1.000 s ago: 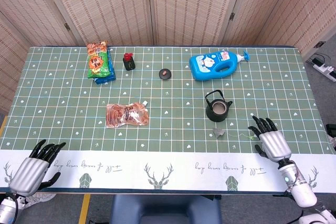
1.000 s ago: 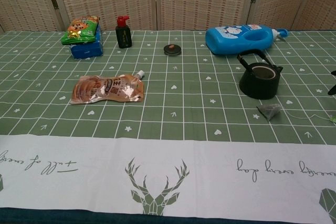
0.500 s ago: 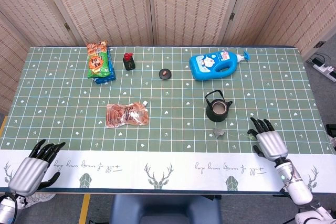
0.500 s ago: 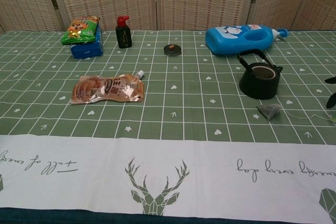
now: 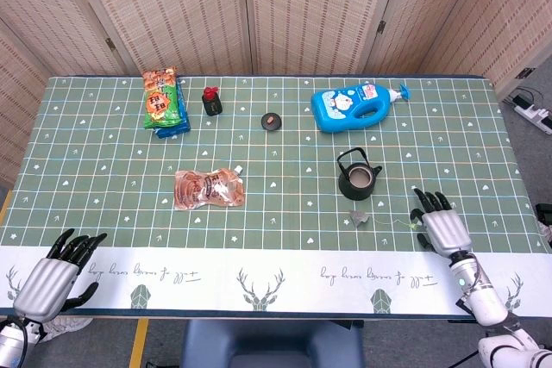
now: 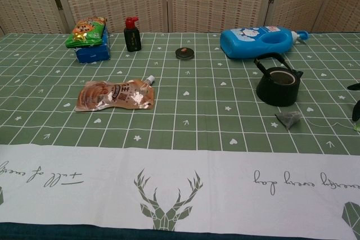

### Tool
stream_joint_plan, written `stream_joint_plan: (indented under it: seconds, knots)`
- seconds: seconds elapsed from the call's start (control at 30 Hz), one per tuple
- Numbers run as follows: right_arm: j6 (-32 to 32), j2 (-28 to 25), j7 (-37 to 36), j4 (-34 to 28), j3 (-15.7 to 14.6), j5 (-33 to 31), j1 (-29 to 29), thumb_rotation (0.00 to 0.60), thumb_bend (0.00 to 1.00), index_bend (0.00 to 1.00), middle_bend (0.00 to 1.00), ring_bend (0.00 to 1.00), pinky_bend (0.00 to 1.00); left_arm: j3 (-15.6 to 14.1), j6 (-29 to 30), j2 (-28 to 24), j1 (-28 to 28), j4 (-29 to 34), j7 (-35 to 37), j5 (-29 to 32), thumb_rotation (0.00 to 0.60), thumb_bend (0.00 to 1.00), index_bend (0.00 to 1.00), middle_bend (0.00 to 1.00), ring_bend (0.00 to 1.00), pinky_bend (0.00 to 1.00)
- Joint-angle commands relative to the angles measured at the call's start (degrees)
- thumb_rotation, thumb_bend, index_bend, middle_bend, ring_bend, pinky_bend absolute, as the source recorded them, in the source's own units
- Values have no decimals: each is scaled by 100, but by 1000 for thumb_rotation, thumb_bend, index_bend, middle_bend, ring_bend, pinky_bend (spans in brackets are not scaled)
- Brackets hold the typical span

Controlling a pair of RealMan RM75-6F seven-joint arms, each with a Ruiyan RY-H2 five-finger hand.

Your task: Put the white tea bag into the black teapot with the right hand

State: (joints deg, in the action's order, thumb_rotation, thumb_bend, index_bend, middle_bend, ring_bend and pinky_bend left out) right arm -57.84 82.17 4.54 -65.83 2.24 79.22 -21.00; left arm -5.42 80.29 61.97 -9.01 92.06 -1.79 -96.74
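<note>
Fingers spread and empty, my left hand hangs off the table's front left corner. Going right, a snack packet and a small dark bottle sit near the back edge, an orange pouch lies left of centre, the teapot's small round lid is further back, and a blue detergent bottle lies on its side toward the back right.

The black teapot stands lidless right of centre, mouth open upward. The white tea bag lies flat on the cloth just in front of it, apart from it, a thin string trailing right toward my right hand. That hand rests near the front right edge, fingers loosely extended, holding nothing.

I judge the bag very light, soft and crushable, easily nudged away. I would pinch its raised crown, or the string close to the bag, since a long string would let it swing.
</note>
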Motion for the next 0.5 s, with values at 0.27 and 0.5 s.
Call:
stream_joint_plan:
  seconds: [0.27,0.5]
  knots:
    - [39,185,-162,230,32,-6,-77,600,429,421,0,0,0,5,-21,5,-5,-1,-9,23,600,319,0,139,110,15]
    - [44,319,-149,373,40,-38,-95,600,428,452,0,0,0,1,-27,-3,-11,-1,17,18,600,318,0,139,110,15]
